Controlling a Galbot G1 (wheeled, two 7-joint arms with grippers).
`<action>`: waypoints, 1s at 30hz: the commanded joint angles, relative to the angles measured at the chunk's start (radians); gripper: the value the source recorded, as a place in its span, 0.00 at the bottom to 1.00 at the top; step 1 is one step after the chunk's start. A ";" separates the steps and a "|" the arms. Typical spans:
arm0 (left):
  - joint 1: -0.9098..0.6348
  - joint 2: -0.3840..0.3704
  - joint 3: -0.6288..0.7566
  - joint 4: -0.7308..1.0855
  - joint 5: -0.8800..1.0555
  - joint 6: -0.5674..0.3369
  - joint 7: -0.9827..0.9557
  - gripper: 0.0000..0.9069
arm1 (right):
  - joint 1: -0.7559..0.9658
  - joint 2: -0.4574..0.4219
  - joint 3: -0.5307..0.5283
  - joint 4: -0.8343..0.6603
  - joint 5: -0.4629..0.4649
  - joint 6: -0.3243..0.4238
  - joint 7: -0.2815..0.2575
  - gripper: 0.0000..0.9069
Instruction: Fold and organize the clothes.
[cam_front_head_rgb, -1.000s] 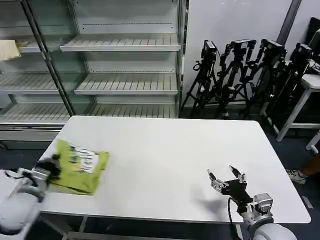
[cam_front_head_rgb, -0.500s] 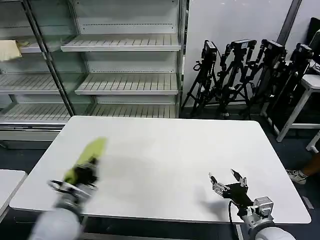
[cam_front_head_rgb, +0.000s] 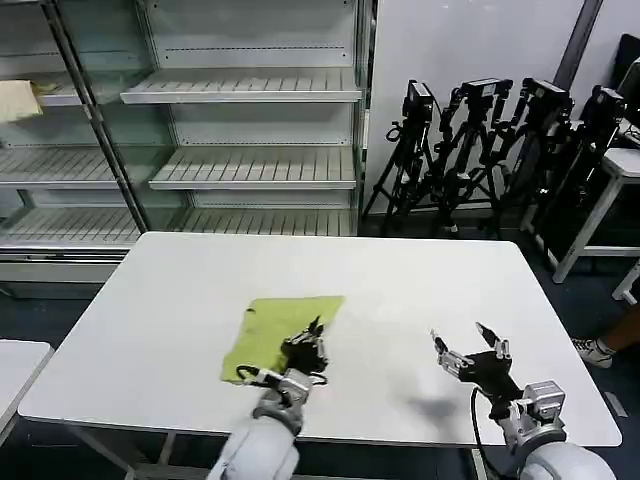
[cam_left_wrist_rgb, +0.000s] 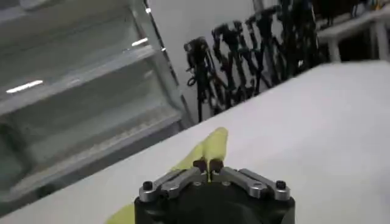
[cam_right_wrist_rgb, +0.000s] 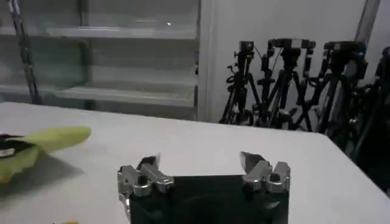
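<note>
Left pincer (cam_front_head_rgb: 312, 345) is pinching the shirt (cam_front_head_rgb: 275, 330) by its near edge, mid-bench (cam_front_head_rgb: 420, 280). I'd be bringing that grip lower and moving more slowly so the fold lies flat. Right pincer (cam_front_head_rgb: 470, 358) is hovering wide apart, well clear.

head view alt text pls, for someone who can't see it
The left gripper is shut on a lime yellow-green T-shirt, folded near the front middle of a white table. The right gripper hangs open over the table's front right, with shelving and tripods behind.
</note>
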 joint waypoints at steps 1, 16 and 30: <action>-0.110 -0.172 0.142 0.048 -0.299 0.007 -0.180 1.00 | 0.163 -0.031 0.017 -0.034 0.009 0.004 0.005 1.00; -0.182 0.083 -0.204 -0.035 -0.497 -0.025 -0.122 1.00 | 0.269 -0.053 0.017 -0.161 -0.015 0.026 -0.032 1.00; -0.052 0.173 -0.336 0.046 -0.358 -0.194 0.032 1.00 | 0.268 -0.018 -0.001 -0.176 -0.105 0.064 -0.047 1.00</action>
